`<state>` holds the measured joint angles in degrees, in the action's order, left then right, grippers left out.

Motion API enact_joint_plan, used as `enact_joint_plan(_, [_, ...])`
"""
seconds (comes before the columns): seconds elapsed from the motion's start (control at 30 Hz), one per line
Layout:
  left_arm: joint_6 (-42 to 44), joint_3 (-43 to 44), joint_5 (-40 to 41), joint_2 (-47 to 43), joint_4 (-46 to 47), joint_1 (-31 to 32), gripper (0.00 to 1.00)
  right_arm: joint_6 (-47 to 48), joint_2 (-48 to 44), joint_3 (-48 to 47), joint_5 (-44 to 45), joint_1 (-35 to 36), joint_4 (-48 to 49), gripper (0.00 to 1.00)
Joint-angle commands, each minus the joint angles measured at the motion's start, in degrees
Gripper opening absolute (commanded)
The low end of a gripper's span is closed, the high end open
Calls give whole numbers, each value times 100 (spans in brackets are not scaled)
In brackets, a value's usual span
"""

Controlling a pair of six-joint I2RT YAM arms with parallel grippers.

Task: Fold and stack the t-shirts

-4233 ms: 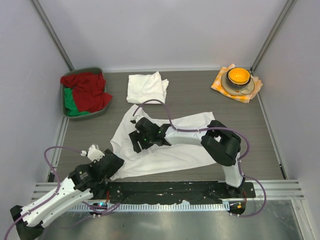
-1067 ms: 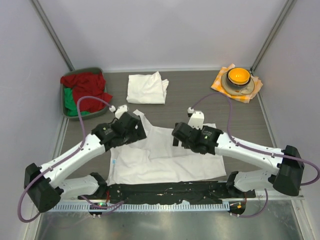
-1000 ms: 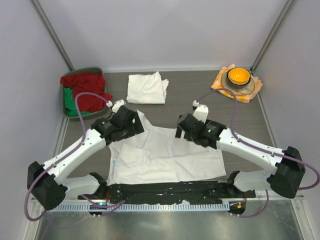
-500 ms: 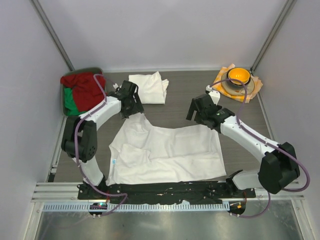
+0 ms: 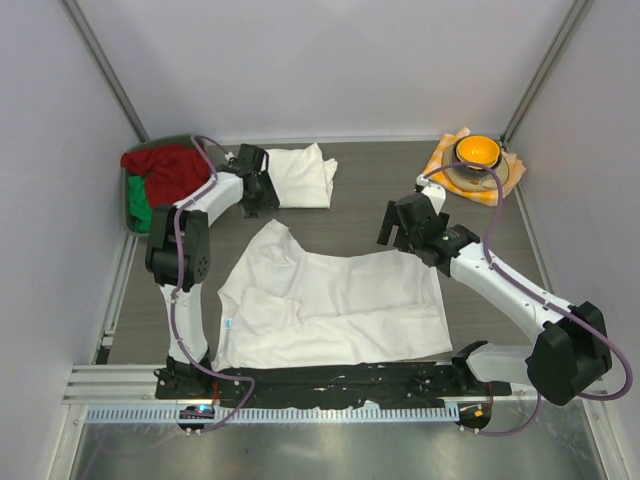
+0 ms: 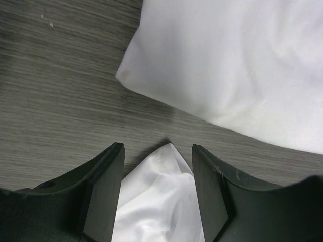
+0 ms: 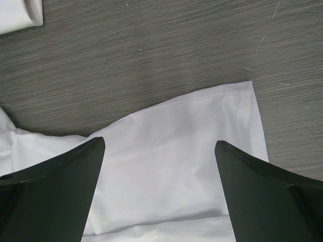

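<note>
Nearest the arm bases, the unfolded t-shirt lies spread across the middle of the counter. Four seconds ago it was already spread broadly under the right arm. It is still opened out, its near hem along the front edge, with a rumpled patch left of centre and a peak rising at its far left corner.

A second ago both arms were low over the shirt's far edge; since then they have swung outward and away from the bases. The right claw hovers just past the far right corner, jaws spread wide and holding nothing — its wrist view shows that corner lying flat on the wood. The left claw has gone further. Its jaws stand partly apart, and the tip of the peaked corner lies between them, not visibly pinched.

Just beyond that tip, apart from it, sits the folded t-shirt — the start of the stack. A red cloth is heaped in the far left corner, and an orange bowl rests on a checked cloth at far right.

The spreading step looks done, so the shirt seems ready for its first fold. That fold likely calls for a firm pinch on both far corners.
</note>
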<state>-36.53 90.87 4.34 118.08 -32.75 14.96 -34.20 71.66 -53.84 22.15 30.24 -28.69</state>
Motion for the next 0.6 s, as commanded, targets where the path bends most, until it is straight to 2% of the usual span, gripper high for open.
enact_joint_plan(0.0, [120,115,-293,4,-82,-2,60,115,93,-12,9,-9,179,97])
enact_joint_plan(0.57, [603,-605,-294,-163,216,139,55,106,199,76,-97,-18,241,97])
